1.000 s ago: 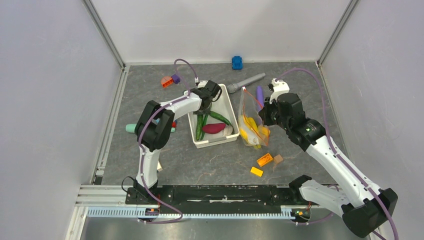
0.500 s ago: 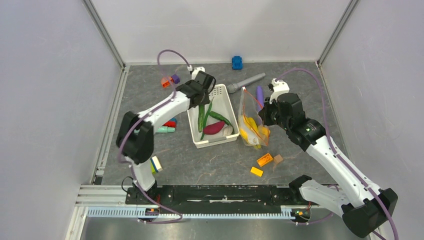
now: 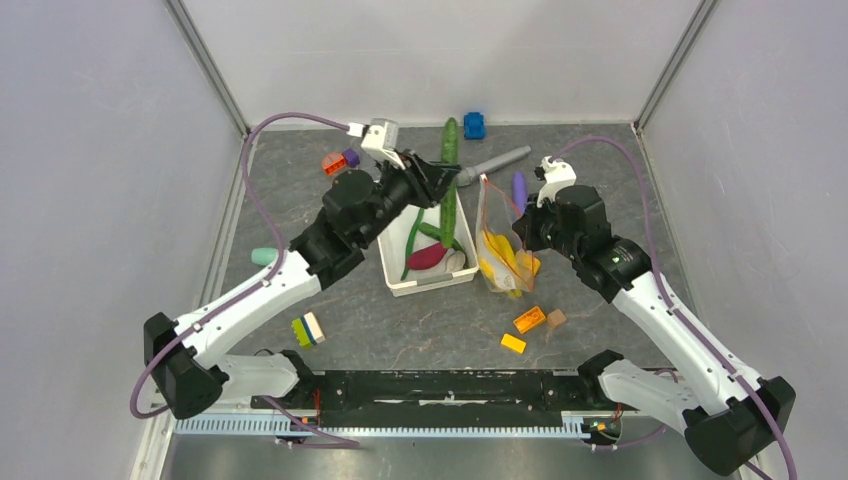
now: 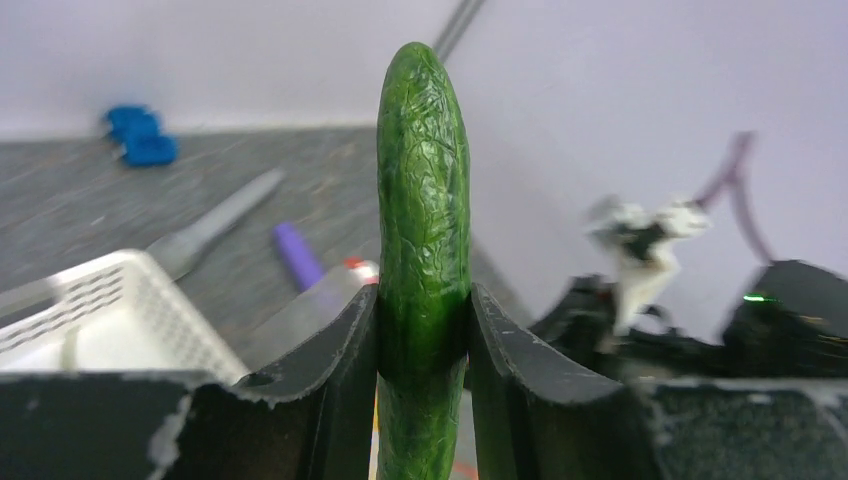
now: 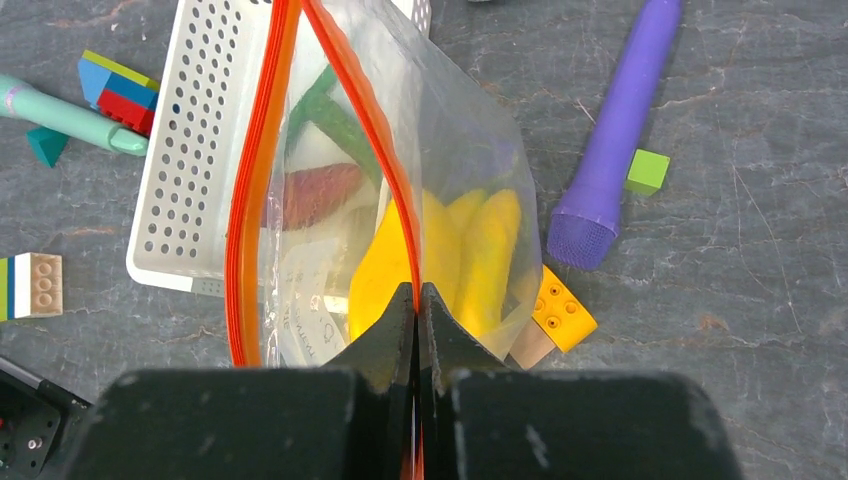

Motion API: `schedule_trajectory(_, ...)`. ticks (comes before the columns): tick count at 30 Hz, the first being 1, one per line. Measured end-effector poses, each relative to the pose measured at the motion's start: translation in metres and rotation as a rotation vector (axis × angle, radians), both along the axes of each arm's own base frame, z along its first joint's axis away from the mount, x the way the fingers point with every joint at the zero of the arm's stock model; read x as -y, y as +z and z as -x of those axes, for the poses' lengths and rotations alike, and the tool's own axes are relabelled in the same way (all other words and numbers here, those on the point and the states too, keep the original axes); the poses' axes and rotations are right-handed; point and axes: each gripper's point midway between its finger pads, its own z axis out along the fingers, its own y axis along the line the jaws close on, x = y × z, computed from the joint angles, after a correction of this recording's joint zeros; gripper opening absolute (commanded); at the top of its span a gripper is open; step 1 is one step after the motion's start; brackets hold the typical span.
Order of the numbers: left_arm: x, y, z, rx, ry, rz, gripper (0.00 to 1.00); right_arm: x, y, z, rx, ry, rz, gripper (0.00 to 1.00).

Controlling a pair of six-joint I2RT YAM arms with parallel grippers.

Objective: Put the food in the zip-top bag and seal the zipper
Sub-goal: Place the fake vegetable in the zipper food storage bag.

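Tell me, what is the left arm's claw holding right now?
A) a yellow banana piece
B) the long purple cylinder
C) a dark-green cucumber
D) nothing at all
C: in the left wrist view, the left gripper is clamped around a dark-green cucumber standing between its fingers.

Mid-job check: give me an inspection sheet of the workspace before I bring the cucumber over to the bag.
Surface: dark grey marbled table.
Job's things: zip-top bag upright, mouth open, yellow pieces inside; zipper unsealed; cucumber held above the white basket, which holds a sweet potato, green beans and a whitish piece.
Clutter: purple cylinder, orange blocks, blue toy, grey tool.
Grippers: left gripper shut on cucumber; right gripper shut on zipper.
Cables: purple cables loop off both arms, not touching the bag.
Surroundings: white walls, metal corner posts; nothing else seen.
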Motion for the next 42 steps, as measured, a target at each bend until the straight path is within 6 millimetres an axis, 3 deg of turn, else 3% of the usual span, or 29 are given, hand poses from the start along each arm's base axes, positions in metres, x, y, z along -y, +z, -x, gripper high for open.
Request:
schedule_trajectory(3,0.032,0.026,0.027,0.088,-0.053,0.068,0.02,-0.001,0.003,-0.001,0.006,0.000,-0.013,0.00)
schedule_trajectory(6,0.057,0.036,0.040,0.126,-0.078,0.108,0.02,-0.002,0.006,-0.001,0.015,-0.004,-0.027,0.00)
schedule_trajectory(9,0.071,0.034,0.031,0.145,-0.050,0.139,0.02,-0.002,0.009,0.000,0.021,-0.008,-0.041,0.00)
schedule_trajectory(16,0.095,0.007,0.008,0.158,0.058,0.145,0.02,-0.002,0.017,0.002,0.037,-0.015,-0.071,0.00)
schedule_trajectory(23,0.108,0.003,0.016,0.228,0.102,0.159,0.02,-0.003,0.019,0.002,0.034,-0.032,-0.100,0.00)
schedule_trajectory(29,0.114,-0.029,0.046,0.309,0.061,0.114,0.04,-0.005,0.018,0.001,0.023,-0.049,-0.133,0.00)
schedule_trajectory(34,0.112,-0.046,0.050,0.329,0.058,0.085,0.28,-0.007,0.020,0.000,0.023,-0.057,-0.153,0.00)
schedule_trajectory(42,0.109,-0.048,0.052,0.331,0.070,0.097,0.43,-0.007,0.020,0.000,0.019,-0.063,-0.164,0.00)
